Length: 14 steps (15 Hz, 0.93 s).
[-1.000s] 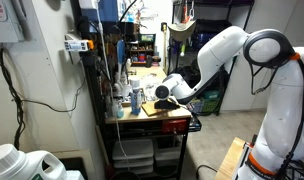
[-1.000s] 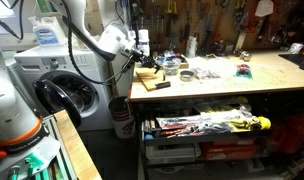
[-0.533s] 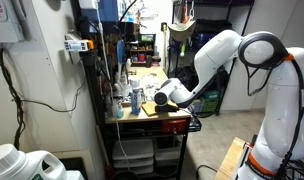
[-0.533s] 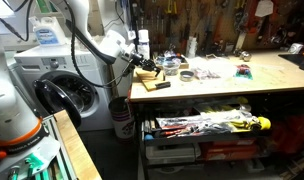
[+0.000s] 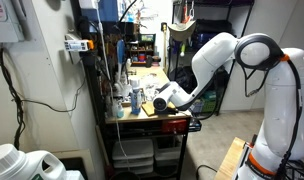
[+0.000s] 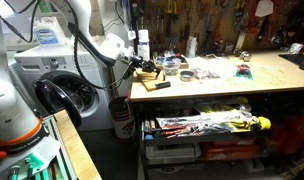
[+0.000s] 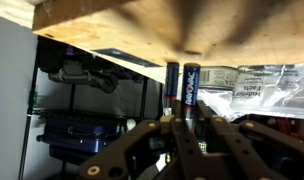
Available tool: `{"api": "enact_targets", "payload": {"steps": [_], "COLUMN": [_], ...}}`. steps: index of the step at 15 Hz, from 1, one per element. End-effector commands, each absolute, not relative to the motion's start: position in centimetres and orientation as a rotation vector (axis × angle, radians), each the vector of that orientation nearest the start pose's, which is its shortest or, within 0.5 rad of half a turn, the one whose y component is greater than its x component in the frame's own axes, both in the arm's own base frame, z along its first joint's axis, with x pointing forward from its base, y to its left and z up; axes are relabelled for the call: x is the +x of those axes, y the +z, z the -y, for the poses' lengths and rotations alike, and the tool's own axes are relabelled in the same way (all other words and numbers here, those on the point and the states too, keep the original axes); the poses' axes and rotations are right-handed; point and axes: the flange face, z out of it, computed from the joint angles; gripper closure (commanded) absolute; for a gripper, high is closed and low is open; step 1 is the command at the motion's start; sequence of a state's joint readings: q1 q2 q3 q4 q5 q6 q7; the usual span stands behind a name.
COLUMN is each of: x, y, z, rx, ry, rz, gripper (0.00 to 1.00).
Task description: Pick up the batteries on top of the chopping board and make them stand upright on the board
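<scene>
In the wrist view my gripper (image 7: 184,122) is shut on one slim blue battery, with a dark one just outside the fingers. A pale wooden surface (image 7: 142,25) fills the top of that view; I cannot tell if it is the chopping board or the tabletop. In both exterior views the gripper (image 5: 160,99) (image 6: 140,67) hangs at the end of the workbench, just over the tan chopping board (image 5: 170,109) (image 6: 150,74). The batteries are too small to make out there.
Upright bottles and cans (image 5: 130,98) stand beside the board. A black tool (image 6: 158,86), round tins (image 6: 187,74) and small parts lie on the yellowish tabletop (image 6: 222,88). Shelves with clutter (image 6: 207,125) sit below. A washing machine (image 6: 62,95) stands next to the bench.
The gripper has moved slightly down with the battery still in it. Nothing else has moved.
</scene>
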State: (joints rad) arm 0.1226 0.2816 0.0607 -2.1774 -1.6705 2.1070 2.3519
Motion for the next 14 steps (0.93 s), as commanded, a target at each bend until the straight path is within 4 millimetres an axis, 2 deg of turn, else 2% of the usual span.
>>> {"api": "enact_targets", "payload": {"steps": [1,7,12,14], "x": [56.0,56.2,56.3,56.4], "y": [25.5,24.8,23.2,23.3], "z": [-5.7,-5.7,-5.7,-5.7], "rx": [1.958,1.899,1.87,1.849], "ry": [1.391,1.467,1.488,1.515], "rz": [0.947,0.887,0.844,0.845], "gripper": [0.96,0.96,0.96,0.96]}}
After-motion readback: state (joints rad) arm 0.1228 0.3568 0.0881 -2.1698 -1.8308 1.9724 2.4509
